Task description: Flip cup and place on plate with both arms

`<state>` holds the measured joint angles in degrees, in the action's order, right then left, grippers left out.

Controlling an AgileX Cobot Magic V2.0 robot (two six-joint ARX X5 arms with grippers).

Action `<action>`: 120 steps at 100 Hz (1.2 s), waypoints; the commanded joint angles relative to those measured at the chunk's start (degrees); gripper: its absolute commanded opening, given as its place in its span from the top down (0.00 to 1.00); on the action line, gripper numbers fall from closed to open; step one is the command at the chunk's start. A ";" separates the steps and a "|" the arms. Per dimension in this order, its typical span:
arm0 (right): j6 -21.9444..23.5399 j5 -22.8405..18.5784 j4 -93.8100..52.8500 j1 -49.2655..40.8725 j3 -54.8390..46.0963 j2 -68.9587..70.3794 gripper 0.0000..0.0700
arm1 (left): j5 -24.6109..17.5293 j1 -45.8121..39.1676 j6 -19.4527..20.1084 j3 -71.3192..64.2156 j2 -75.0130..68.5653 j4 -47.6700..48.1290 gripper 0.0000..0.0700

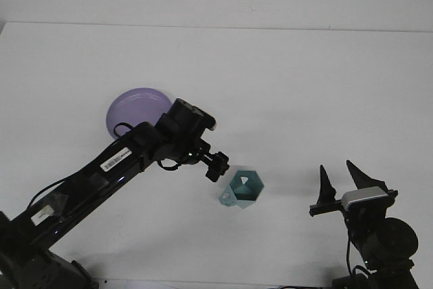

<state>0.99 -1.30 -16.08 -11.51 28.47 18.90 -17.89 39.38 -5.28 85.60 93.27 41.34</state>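
The teal cup (243, 189) lies on the white desk (284, 86), a little right of the middle and in the near part of it. It has flat angular faces, a pale handle sticks out at its lower left side, and its mouth seems to face up toward the camera, but I am not sure of this. My left pincer (216, 166) is just beside the cup, at its upper left; I cannot tell if it touches the cup or only comes very near. From this view the left pincer looks like one dark block at the end of my arm, so I cannot tell how far it is open, and I see nothing held in it. My left arm reaches from the lower left corner across the desk, and its wrist covers the right edge of the purple plate (132, 109). The plate lies flat on the desk, up and left from the cup, apart from it. My right pincer (340, 179) is low at the right side, well apart from the cup, with its two dark fingers pointing up and spread, and there is nothing between them.
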 commanded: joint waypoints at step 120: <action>1.62 0.24 0.59 0.00 -0.11 0.33 0.41 | 3.13 8.41 0.87 4.76 16.31 -1.18 0.98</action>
<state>1.83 -1.28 -15.99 -11.51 28.45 18.90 -14.90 47.66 -4.82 88.40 109.21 39.33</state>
